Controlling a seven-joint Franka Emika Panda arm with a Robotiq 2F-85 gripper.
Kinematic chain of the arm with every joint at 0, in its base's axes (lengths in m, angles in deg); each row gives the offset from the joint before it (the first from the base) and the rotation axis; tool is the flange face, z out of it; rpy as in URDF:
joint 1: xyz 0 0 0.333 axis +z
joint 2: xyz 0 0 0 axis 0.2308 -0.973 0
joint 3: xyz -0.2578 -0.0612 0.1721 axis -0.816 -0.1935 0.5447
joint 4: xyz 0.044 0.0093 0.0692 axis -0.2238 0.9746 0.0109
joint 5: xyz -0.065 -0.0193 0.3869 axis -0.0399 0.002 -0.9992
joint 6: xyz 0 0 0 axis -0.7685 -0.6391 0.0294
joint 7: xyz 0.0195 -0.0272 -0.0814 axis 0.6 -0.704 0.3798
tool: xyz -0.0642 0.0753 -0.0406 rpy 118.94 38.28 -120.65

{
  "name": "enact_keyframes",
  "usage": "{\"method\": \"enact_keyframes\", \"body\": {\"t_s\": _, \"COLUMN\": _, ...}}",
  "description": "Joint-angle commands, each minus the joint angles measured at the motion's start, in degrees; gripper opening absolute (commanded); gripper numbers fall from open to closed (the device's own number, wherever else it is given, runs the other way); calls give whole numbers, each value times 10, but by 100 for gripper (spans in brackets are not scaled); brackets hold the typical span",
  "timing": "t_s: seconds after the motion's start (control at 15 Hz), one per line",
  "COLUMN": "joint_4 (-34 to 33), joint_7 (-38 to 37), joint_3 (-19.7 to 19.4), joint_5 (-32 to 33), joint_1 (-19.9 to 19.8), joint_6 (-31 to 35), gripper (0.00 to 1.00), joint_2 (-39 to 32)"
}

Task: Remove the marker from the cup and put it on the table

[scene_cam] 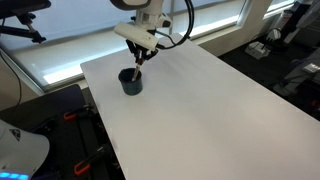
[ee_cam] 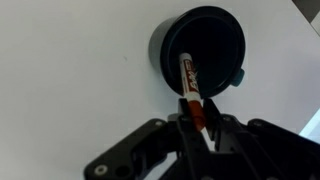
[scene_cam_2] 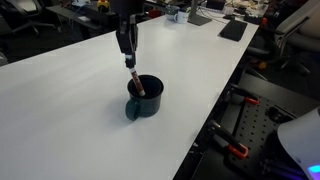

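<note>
The dark blue-black cup stands near one edge of the white table; it also shows in an exterior view and in the wrist view. The marker, white-bodied with a reddish end, leans in the cup, its upper end sticking out; it shows in both exterior views. My gripper is shut on the marker's upper end, directly above the cup, seen in both exterior views.
Beyond the table edges are desks, black equipment and cables. A dark flat object lies at the far end of the table. A small handle-like knob sticks out from the cup's side.
</note>
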Motion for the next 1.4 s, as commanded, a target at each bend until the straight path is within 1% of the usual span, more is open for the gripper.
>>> {"method": "enact_keyframes", "body": {"t_s": 0.0, "joint_4": -28, "joint_7": -21, "joint_3": 6, "joint_5": -7, "joint_1": -5, "joint_6": -48, "gripper": 5, "joint_2": 47}}
{"method": "enact_keyframes", "body": {"t_s": 0.2, "joint_4": -52, "joint_7": -32, "joint_3": -3, "joint_5": -5, "joint_1": -3, "joint_6": -53, "gripper": 5, "joint_2": 65}}
{"method": "enact_keyframes", "body": {"t_s": 0.4, "joint_4": -68, "joint_7": -39, "joint_3": -11, "joint_5": -1, "joint_1": -3, "joint_6": -45, "gripper": 5, "joint_2": 70}}
{"method": "enact_keyframes", "body": {"t_s": 0.6, "joint_4": -70, "joint_7": -48, "joint_3": -17, "joint_5": 7, "joint_1": -5, "joint_6": 1, "gripper": 5, "joint_2": 63}}
{"method": "enact_keyframes", "body": {"t_s": 0.73, "joint_4": -67, "joint_7": -71, "joint_3": -24, "joint_5": 19, "joint_1": -6, "joint_6": 64, "gripper": 5, "joint_2": 52}}
{"method": "enact_keyframes", "body": {"t_s": 0.93, "joint_4": -69, "joint_7": -110, "joint_3": -32, "joint_5": 49, "joint_1": -11, "joint_6": 117, "gripper": 5, "joint_2": 27}}
{"method": "enact_keyframes", "body": {"t_s": 1.13, "joint_4": -65, "joint_7": -151, "joint_3": -39, "joint_5": 82, "joint_1": -15, "joint_6": 133, "gripper": 5, "joint_2": 1}}
{"method": "enact_keyframes", "body": {"t_s": 1.33, "joint_4": -59, "joint_7": -178, "joint_3": -38, "joint_5": 100, "joint_1": -20, "joint_6": 128, "gripper": 5, "joint_2": -27}}
